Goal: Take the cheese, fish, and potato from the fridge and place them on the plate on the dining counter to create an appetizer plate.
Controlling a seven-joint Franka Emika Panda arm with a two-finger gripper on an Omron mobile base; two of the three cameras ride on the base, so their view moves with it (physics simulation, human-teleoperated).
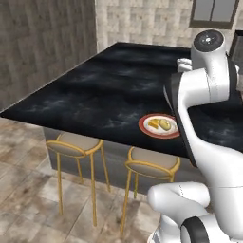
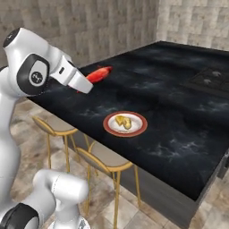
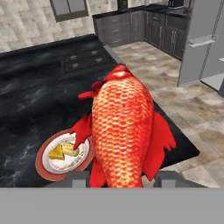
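Observation:
My gripper is shut on the bright red fish, holding it in the air above the near side of the black dining counter. Seen from the hand, the fish rises large between the fingertips. The red-rimmed plate lies on the counter below and to the left of it. On the plate are the orange cheese wedge and the pale potato. From the left base, the plate carries the cheese and potato near the counter's front edge. The grey fridge stands far off.
Two gold-legged stools are tucked under the counter's near edge. A black cooktop is set into the counter's far part. Dark grey cupboards line the back wall, with tiled floor between them and the counter.

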